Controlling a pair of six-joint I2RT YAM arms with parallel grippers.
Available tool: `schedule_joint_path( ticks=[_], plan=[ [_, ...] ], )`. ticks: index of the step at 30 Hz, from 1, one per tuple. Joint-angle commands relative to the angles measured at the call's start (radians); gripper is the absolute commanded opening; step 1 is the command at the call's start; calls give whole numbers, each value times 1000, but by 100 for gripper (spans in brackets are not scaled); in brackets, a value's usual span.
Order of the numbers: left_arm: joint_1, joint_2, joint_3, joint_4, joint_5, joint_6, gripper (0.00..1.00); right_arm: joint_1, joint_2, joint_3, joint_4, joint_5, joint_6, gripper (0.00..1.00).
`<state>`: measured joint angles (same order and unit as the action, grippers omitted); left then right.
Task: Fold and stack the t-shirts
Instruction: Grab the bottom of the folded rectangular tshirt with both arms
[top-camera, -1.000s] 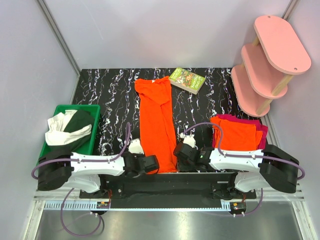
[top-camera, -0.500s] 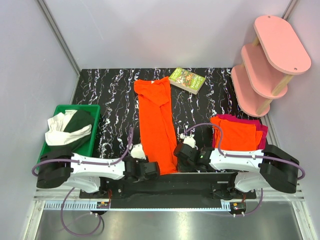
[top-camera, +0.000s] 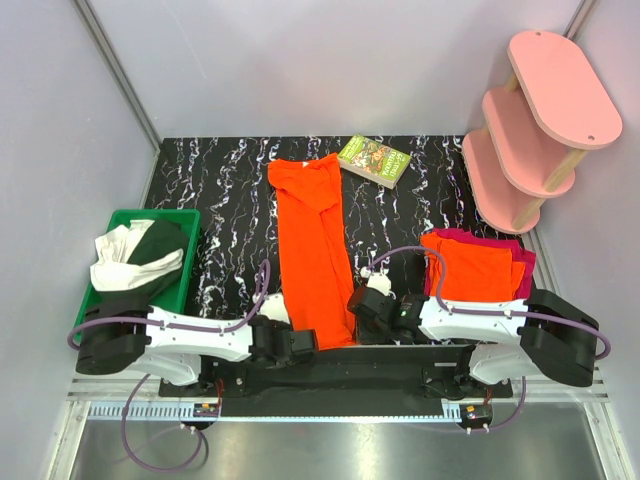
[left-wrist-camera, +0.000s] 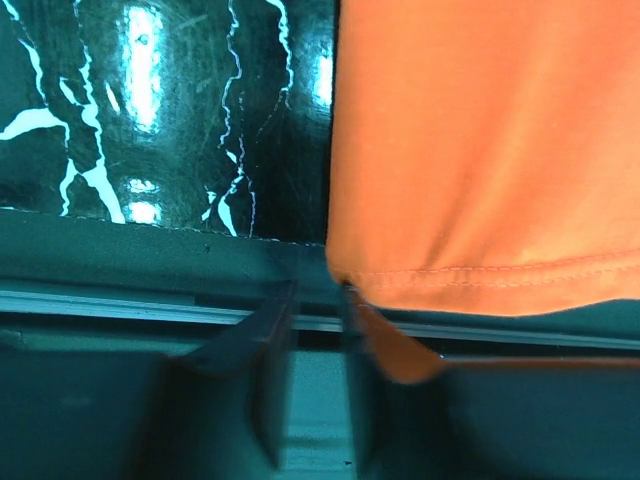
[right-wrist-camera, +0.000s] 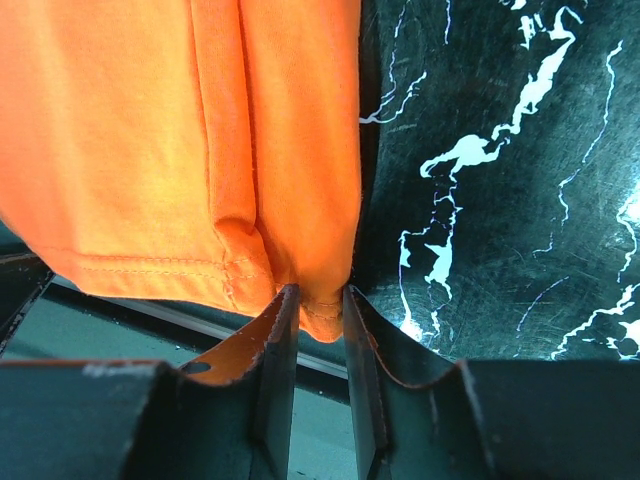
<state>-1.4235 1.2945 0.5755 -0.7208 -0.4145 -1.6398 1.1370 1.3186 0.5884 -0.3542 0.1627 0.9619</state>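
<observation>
Orange t-shirt (top-camera: 314, 250), soft matte knit, lying as long narrow strip down centre of glossy black, white-veined table (top-camera: 225, 190), near hem w/ double stitching hanging just over front edge. R gripper (right-wrist-camera: 315, 300) pinching hem's right corner, thin cloth bunching betw. its dark flat fingers. L gripper (left-wrist-camera: 318, 300) sitting at hem's left corner, fingers nearly together, cloth touching one fingertip; not clear whether actually clamping. To the right, beside R arm: folded stack (top-camera: 475, 265), flat orange rectangle resting on magenta-red shirt (top-camera: 527, 268) peeking out at far and right edges. Elsewhere: green plastic bin (top-camera: 187, 222) at left holding crumpled white and dark cloth (top-camera: 130, 262); glossy paperback book (top-camera: 375, 160) lying just beyond strip's far right corner; pink shelf (top-camera: 545, 105), three rounded tiers, standing at far right corner.
</observation>
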Motion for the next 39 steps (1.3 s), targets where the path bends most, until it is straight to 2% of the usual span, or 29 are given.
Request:
schedule_joint_path(
  ticks=[1, 8, 22, 32, 39],
  plan=[
    [-8, 3, 14, -25, -24, -20, 38, 7, -1, -22, -80, 8, 6, 33],
    [-35, -44, 40, -38, -81, -11, 45, 7, 2, -19, -81, 8, 5, 34],
    [-69, -75, 118, -97, -179, 9, 42, 7, 13, -6, -86, 11, -8, 34],
    [-69, -37, 54, -104, -155, -84, 43, 7, 33, 8, -88, 8, -17, 34],
    [-66, 22, 14, -48, -152, -98, 43, 7, 44, 27, -88, 6, -32, 34]
  ],
)
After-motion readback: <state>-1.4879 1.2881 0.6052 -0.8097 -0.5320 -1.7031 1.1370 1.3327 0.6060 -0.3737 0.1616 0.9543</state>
